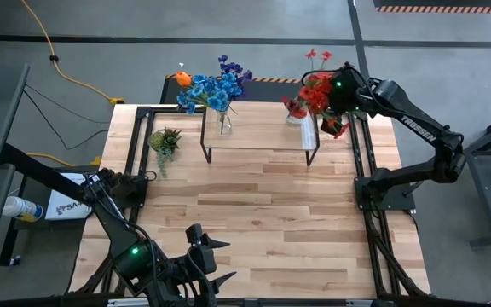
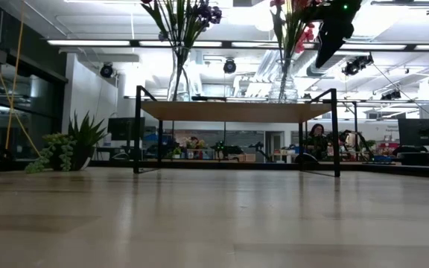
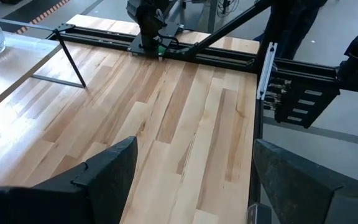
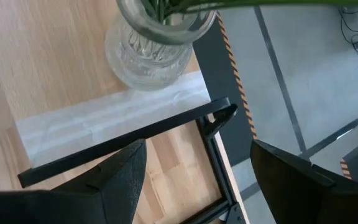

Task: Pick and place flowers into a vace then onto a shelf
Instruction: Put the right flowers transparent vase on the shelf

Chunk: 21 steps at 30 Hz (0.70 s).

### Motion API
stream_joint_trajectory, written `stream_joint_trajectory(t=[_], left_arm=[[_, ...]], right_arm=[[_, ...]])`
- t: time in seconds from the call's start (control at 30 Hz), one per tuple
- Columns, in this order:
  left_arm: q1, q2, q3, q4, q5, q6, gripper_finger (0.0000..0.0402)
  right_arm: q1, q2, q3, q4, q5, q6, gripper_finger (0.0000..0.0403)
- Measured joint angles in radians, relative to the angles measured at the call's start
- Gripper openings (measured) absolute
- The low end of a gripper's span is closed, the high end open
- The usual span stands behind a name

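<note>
The flowers stand in 2 bunches, each in its own glass vase on the shelf (image 1: 262,136). The blue and purple sprays with the orange bloom (image 1: 214,88) fill the left vase (image 1: 225,124), while the red sprays (image 1: 314,92) fill the right vase (image 4: 157,40), which sits at the shelf's right end close to the edge. Stems go down into the glass so the heavy heads stay upright instead of splaying on the board, and the low view shows both vases upright on the light-wood top above the thin black legs.

The right gripper (image 1: 341,94) hangs just above the red blooms, beside the right vase, with its fingers (image 4: 120,180) part open and nothing between them. That reads as a hand that lets go of the vase and clears the petals, so the placing looks done or nearly done.

The left gripper (image 3: 191,180) waits raised at the near edge of the table (image 1: 262,230), well apart from the shelf, fingers wide and empty. The small spiky green plant (image 1: 165,141) sits on the tabletop beside the shelf's left leg, out of the way.
</note>
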Motion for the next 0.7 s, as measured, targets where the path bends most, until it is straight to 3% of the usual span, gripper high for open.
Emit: stream_joint_trajectory(t=[0.7], left_arm=[[0.000, 0.000, 0.000, 0.004, -0.001, -0.003, 0.0353]], right_arm=[[0.000, 0.077, 0.000, -0.033, 0.004, -0.027, 0.0277]])
